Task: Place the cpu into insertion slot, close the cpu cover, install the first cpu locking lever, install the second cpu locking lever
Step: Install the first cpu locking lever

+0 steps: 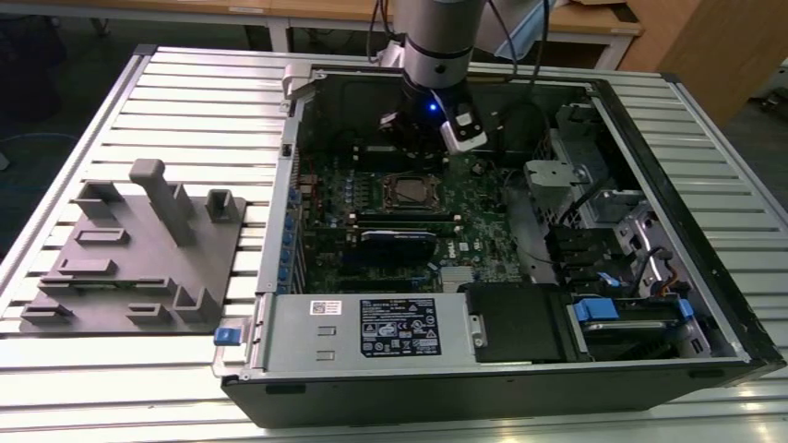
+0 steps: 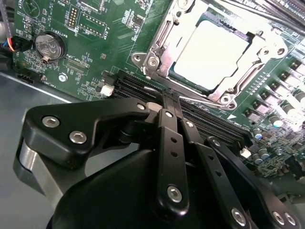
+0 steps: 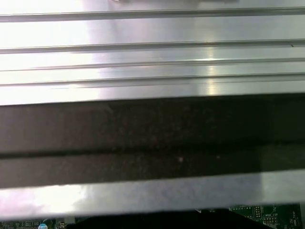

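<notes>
Silvery cpu (image 2: 209, 55) seemingly beyond end effector (image 2: 170, 101)

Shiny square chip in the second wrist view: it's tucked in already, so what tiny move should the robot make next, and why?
Probably ease the tool a little closer to the silvery metal frame plate. The pale silvery square chip already lies seated, with that plate around its edges. The tool is shut, holds nothing, and sits beside the plate over the long black slots, touching neither plate nor chip.

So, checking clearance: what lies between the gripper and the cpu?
In the second wrist view, long black card slots cross between the gripper and the cpu.
</notes>
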Robot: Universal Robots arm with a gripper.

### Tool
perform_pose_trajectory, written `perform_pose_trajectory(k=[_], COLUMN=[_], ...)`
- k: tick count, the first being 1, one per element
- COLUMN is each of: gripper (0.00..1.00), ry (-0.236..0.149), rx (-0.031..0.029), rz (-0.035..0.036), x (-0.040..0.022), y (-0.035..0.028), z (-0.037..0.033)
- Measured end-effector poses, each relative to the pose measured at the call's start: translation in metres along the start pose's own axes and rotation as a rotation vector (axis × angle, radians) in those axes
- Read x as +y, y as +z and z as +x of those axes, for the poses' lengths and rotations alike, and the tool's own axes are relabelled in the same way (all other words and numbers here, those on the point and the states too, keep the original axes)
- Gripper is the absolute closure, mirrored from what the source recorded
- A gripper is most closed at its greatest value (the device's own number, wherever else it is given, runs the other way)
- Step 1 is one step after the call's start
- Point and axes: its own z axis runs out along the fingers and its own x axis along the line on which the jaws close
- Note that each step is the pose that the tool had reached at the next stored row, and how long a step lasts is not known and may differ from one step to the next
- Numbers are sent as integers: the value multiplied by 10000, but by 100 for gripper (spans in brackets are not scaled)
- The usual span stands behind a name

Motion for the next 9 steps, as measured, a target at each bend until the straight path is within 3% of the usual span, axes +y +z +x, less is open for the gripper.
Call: perform_pose_trajectory(k=[9], gripper=[89], ry=[0], rx=[0], rz=[1], x=[-2], y=[35], z=[-23])
